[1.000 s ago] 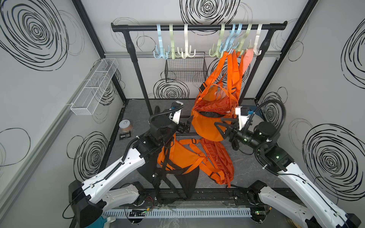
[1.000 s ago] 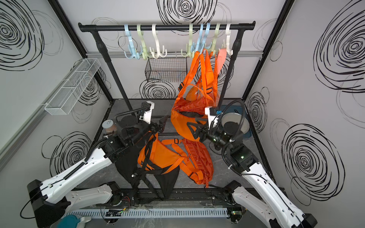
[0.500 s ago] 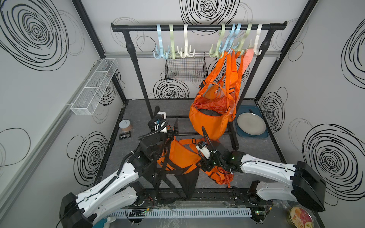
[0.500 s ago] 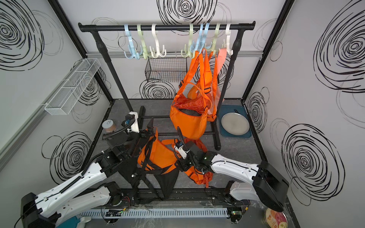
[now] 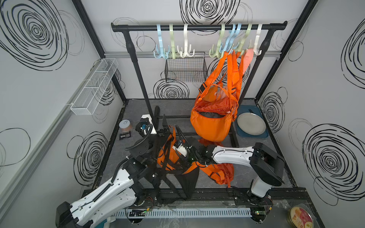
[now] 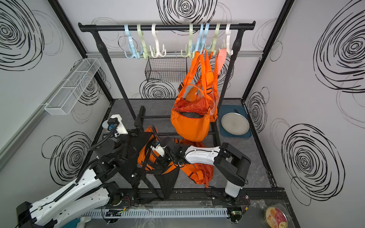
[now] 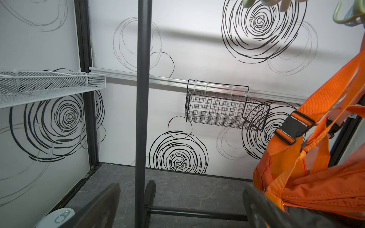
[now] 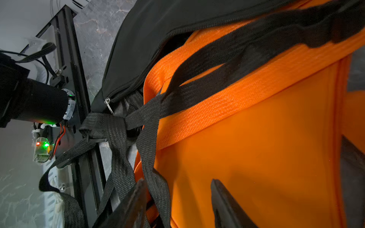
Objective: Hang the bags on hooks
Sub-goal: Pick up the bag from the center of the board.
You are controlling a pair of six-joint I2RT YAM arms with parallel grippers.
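Observation:
An orange bag (image 5: 167, 156) with black straps lies on the floor, partly over a black bag (image 5: 187, 179). My right gripper (image 5: 176, 162) reaches down onto it. In the right wrist view this gripper (image 8: 177, 203) is open, with the bag's orange fabric (image 8: 256, 138) and a black strap (image 8: 150, 158) between its fingers. My left gripper (image 5: 161, 123) is open and empty behind the bag, facing the rack's post (image 7: 142, 98) in the left wrist view (image 7: 179, 213). Pastel hooks (image 5: 185, 49) hang from the rack's bar (image 5: 197, 26). Hooks at the right carry orange bags (image 5: 213, 122).
A second orange bag (image 5: 221, 171) lies on the floor to the right. A black wire basket (image 5: 185, 69) is on the back wall and a white mesh shelf (image 5: 94, 86) on the left wall. A plate (image 5: 251, 124) sits on a blue tray, a can (image 5: 125, 125) at the left.
Both arms have moved away from beside the hanging bags. The right arm has swung low onto the floor bag, its jaws narrowing. The left gripper has moved left and stayed wide open.

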